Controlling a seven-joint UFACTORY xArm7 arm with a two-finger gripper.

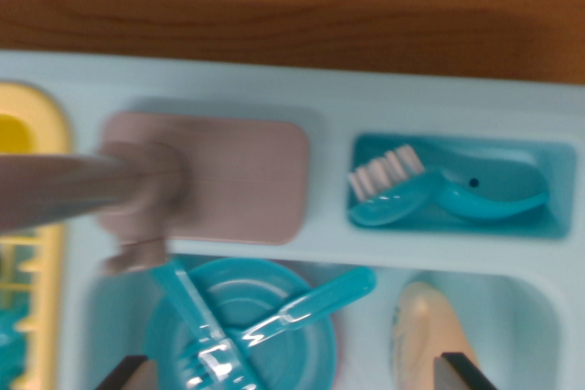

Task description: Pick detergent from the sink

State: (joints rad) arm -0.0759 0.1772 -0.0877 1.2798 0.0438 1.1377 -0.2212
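Observation:
The detergent is a cream, peach-tinted bottle lying in the right part of the light blue toy sink, cut off by the frame's bottom edge. My gripper hangs above the basin, open, with only its two dark fingertips showing at the bottom corners. The bottle sits just inside the fingertip on the wrist view's right, and I cannot tell whether they touch. Nothing is held between the fingers. The picture is motion-blurred.
A blue plate with a blue fork and another blue utensil fills the basin's left. A grey faucet on a pink base stands behind. A whale-shaped brush lies in a side compartment. A yellow rack and the wooden tabletop border the sink.

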